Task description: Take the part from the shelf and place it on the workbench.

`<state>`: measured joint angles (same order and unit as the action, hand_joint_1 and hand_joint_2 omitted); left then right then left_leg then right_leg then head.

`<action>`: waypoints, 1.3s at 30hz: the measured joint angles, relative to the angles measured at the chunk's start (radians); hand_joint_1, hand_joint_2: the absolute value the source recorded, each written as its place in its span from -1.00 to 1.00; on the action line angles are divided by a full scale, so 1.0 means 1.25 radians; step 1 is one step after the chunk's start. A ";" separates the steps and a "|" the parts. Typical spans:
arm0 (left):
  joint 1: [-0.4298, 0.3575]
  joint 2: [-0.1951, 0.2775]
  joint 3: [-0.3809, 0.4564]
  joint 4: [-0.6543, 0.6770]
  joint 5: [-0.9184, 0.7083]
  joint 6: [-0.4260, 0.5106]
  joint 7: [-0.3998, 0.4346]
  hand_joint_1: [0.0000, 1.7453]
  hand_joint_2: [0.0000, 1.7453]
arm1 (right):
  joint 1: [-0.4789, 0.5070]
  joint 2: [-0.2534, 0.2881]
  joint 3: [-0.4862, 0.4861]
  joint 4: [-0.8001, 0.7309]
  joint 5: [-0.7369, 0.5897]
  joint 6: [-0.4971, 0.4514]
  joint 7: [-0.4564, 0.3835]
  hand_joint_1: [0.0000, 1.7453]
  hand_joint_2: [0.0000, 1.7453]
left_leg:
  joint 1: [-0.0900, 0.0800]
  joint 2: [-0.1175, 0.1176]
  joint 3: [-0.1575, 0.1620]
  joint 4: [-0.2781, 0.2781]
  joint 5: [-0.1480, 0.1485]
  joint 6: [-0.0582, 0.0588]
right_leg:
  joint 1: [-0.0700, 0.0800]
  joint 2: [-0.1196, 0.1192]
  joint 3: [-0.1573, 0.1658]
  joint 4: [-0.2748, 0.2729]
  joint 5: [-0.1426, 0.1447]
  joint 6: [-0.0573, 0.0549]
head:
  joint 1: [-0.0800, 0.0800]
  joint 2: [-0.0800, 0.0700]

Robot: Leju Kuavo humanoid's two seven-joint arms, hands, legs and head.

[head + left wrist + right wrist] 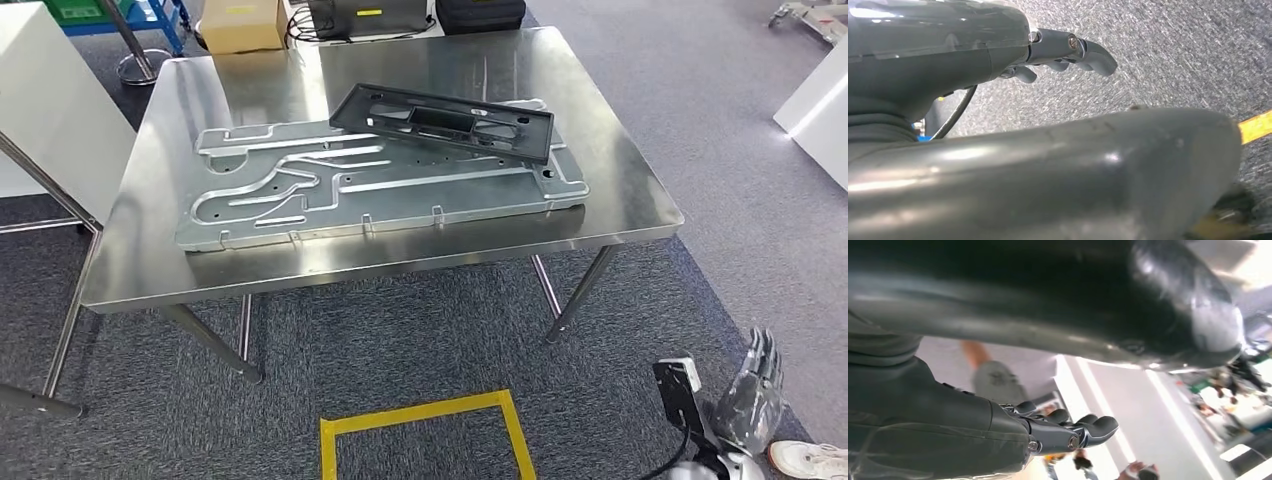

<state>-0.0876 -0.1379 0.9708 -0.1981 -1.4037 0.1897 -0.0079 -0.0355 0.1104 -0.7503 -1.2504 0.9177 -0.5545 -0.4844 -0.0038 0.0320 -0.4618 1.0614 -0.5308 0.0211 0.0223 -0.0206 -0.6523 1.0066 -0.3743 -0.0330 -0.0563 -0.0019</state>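
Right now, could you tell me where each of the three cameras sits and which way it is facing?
Head view: high on the body, looking forward and down at the steel workbench with the black part lying on a metal plate; right hand hangs low.
Left wrist view: behind the left hand, facing grey carpet.
Right wrist view: behind the right hand, facing a bright blurred room.
Shared: yellow floor tape in head and left wrist views.
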 joint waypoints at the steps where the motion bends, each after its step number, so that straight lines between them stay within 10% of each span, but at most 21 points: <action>1: -0.005 0.001 0.000 -0.001 -0.001 0.002 0.001 -1.00 -1.00 | 0.005 0.001 -0.013 0.014 -0.002 -0.002 -0.004 -1.00 -1.00 | -0.004 0.001 0.028 -0.045 -0.010 0.003 | -0.001 -0.004 -0.002 0.000 0.008 0.004 | 0.000 0.000; 5: -0.008 0.002 0.000 -0.001 -0.004 0.003 0.002 -1.00 -1.00 | 0.013 0.015 -0.047 0.047 -0.004 -0.006 -0.008 -1.00 -1.00 | -0.006 -0.003 0.023 -0.087 0.014 0.013 | -0.008 -0.005 -0.012 0.000 0.014 0.025 | 0.000 0.000; 9: -0.006 0.003 -0.001 0.000 -0.005 0.003 0.003 -1.00 -1.00 | 0.016 0.054 -0.073 0.060 -0.005 -0.008 -0.008 -1.00 -1.00 | 0.000 -0.006 -0.032 -0.089 0.065 0.017 | -0.020 0.015 -0.047 0.158 -0.141 0.049 | 0.000 0.000; 11: -0.005 0.002 -0.001 0.000 -0.005 0.002 0.003 -1.00 -1.00 | 0.015 0.079 -0.082 0.063 -0.005 -0.008 -0.008 -1.00 -1.00 | 0.005 -0.007 -0.065 -0.081 0.086 0.010 | -0.026 0.015 -0.040 0.224 -0.138 0.057 | 0.000 0.000; 13: -0.005 0.002 -0.001 0.000 -0.006 0.002 0.003 -1.00 -1.00 | 0.014 0.107 -0.090 0.064 -0.005 -0.008 -0.008 -1.00 -1.00 | 0.011 -0.007 -0.100 -0.068 0.104 0.001 | -0.033 0.017 0.017 0.191 -0.093 0.065 | 0.000 0.000; 16: -0.008 0.003 -0.001 -0.001 -0.006 0.003 0.003 -1.00 -1.00 | 0.011 0.144 -0.097 0.063 -0.005 -0.009 -0.008 -1.00 -1.00 | 0.014 -0.010 -0.134 -0.048 0.124 -0.016 | -0.038 0.032 0.149 0.018 -0.121 0.064 | 0.000 0.000; 19: -0.007 0.004 -0.001 -0.001 -0.005 0.004 0.003 -1.00 -1.00 | 0.012 0.153 -0.105 0.064 -0.011 -0.002 -0.009 -1.00 -1.00 | 0.017 -0.014 -0.143 -0.052 0.149 -0.034 | -0.033 0.029 0.162 -0.025 -0.129 0.041 | 0.000 0.000; 21: -0.003 0.004 0.000 -0.001 -0.003 0.006 0.001 -1.00 -1.00 | 0.011 0.150 -0.117 0.080 -0.027 0.010 -0.021 -1.00 -1.00 | 0.021 -0.016 -0.158 -0.029 0.115 -0.041 | -0.033 0.021 0.143 -0.027 -0.109 0.025 | 0.000 0.000; 25: 0.000 0.004 0.000 -0.001 0.005 0.010 -0.006 -1.00 -1.00 | 0.002 0.131 -0.155 0.206 -0.079 0.024 -0.081 -1.00 -1.00 | 0.022 -0.018 -0.197 0.157 -0.032 -0.043 | -0.025 0.009 0.090 -0.025 -0.067 0.013 | 0.000 0.000; 28: 0.000 0.004 0.001 -0.001 0.009 0.016 -0.006 -1.00 -1.00 | -0.017 0.113 -0.192 0.373 -0.133 0.093 -0.067 -1.00 -1.00 | 0.020 -0.018 -0.139 0.163 0.017 -0.037 | -0.018 0.004 0.048 -0.019 -0.039 0.013 | 0.000 0.000; 32: -0.007 0.008 -0.001 -0.003 -0.007 0.015 -0.003 -1.00 -1.00 | -0.039 0.086 -0.275 0.590 -0.252 0.337 0.207 -1.00 -1.00 | 0.005 -0.017 0.024 -0.059 0.004 -0.017 | -0.017 -0.006 0.019 -0.011 -0.011 0.024 | 0.000 0.000; 35: -0.008 0.008 -0.003 -0.003 -0.017 0.011 0.003 -1.00 -1.00 | -0.043 0.076 -0.293 0.699 -0.199 0.385 0.347 -1.00 -1.00 | 0.003 -0.017 0.027 -0.099 0.010 -0.007 | -0.020 -0.008 0.008 -0.011 -0.001 0.037 | 0.000 0.000; 39: -0.008 0.007 -0.007 -0.003 -0.027 0.005 0.007 -1.00 -1.00 | -0.053 0.080 -0.247 0.771 -0.074 0.396 0.348 -1.00 -1.00 | 0.007 -0.011 -0.012 -0.101 0.049 0.009 | -0.028 0.009 -0.032 0.129 -0.134 0.053 | 0.000 0.000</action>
<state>-0.0973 -0.1294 0.9618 -0.2018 -1.4377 0.1959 0.0007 -0.1015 0.2099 -1.0592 -0.2862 0.8246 -0.0599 -0.0488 0.0050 0.0184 -0.4775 0.9356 -0.4698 0.0326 -0.0127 -0.0094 -0.6929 1.1676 -0.5413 0.0330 -0.0567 -0.0019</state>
